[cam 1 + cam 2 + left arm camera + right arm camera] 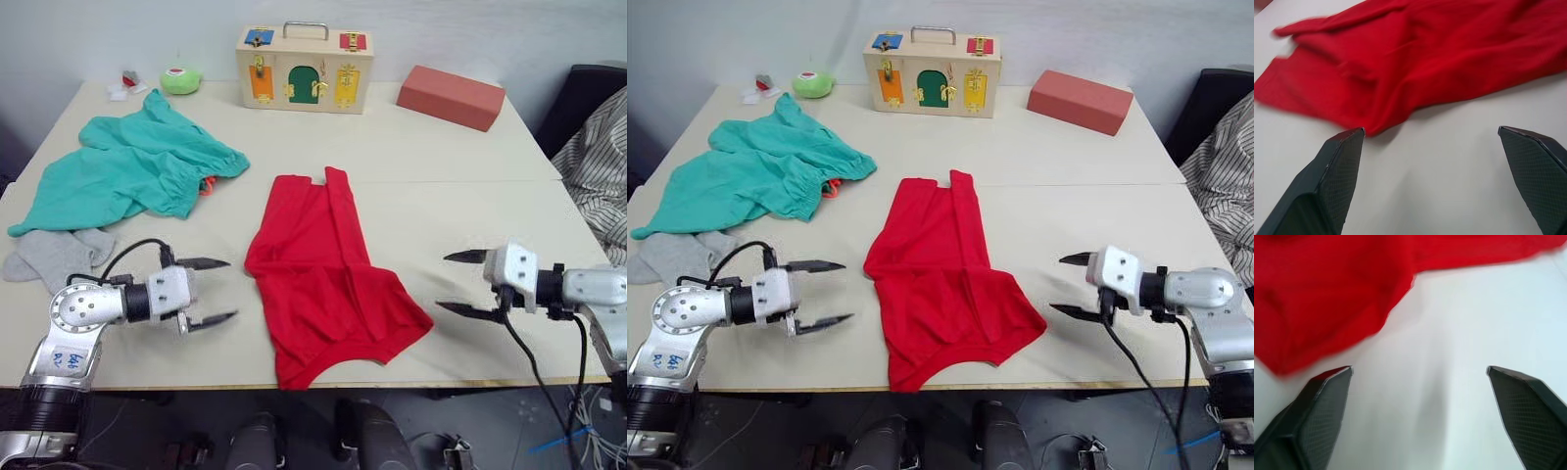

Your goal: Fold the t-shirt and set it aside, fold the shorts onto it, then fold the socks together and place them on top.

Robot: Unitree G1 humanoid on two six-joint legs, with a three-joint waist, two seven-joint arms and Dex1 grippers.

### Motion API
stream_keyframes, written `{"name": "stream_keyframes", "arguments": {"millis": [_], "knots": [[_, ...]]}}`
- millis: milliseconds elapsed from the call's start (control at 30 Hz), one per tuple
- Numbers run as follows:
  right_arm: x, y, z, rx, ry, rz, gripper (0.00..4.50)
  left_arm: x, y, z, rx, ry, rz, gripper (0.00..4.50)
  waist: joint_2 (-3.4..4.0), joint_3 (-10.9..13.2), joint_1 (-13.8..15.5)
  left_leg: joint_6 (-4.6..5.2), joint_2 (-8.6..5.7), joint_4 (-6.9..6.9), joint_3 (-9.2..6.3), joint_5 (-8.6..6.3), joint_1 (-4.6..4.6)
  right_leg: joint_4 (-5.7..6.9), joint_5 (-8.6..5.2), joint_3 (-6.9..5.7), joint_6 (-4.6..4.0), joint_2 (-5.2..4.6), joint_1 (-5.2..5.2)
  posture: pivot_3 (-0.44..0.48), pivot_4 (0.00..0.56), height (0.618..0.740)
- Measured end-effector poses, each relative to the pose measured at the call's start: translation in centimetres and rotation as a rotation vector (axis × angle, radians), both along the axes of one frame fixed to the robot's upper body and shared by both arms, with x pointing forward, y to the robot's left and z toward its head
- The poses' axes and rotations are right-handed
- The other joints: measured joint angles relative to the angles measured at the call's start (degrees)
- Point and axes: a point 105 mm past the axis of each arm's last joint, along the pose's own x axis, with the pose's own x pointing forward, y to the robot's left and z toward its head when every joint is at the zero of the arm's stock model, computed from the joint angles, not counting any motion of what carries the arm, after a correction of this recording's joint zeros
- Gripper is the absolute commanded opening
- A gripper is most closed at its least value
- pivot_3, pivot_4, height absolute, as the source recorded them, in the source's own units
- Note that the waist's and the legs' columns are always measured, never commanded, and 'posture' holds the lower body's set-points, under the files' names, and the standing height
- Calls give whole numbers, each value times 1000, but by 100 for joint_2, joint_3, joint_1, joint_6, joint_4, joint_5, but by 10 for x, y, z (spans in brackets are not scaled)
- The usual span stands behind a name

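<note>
The red t-shirt (328, 279) lies mostly flat in the middle of the table (441, 166), near the front edge. Its long side runs from the far end toward the robot, and it gets wider at the near end. It sits between the 2 grippers. The left gripper (208, 291) is on one side, wide open and holding nothing. The right gripper (463, 285) is on the other side, wide open and empty too. Both point in at the shirt. The left one looks a little nearer to the cloth.

The left wrist view shows a red fold tip right by one left finger (1337, 176), not quite touching. The head views show more: the shorts (132, 171) far off to the left, and the socks (54, 257) just in front of them.
</note>
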Motion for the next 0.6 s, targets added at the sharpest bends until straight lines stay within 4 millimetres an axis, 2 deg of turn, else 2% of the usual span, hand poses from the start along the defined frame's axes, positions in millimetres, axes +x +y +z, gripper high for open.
{"name": "stream_keyframes", "arguments": {"millis": [100,200,333,533,600], "knots": [[-6,4,-15,-94,-85,146,4447,-8,-15,-6,52,-17,-142,4405,1,1,-28,-2,3,1,10,5,6,4,1,3,1,4,0,0,150,740],[-7,12,-14,-120,-195,250,4447,-11,-27,-10,81,-45,-237,4405,1,1,-64,-1,4,4,13,9,16,8,1,8,1,6,6,0,150,740],[-11,29,-18,-109,-278,365,4447,-17,-43,-17,107,-57,-341,4405,2,1,-99,-4,12,4,12,10,33,10,0,23,-1,12,17,0,150,740],[-11,54,-22,-68,-338,461,4447,-16,-64,-21,101,-112,-430,4405,3,0,-80,-5,13,16,-7,11,39,10,0,33,-3,8,39,0,150,740],[-10,58,-23,-67,-344,475,4060,-17,-68,-22,103,-134,-447,4405,6,-2,-79,-5,14,13,-14,10,63,3,-2,27,-5,7,70,0,150,740]]}}
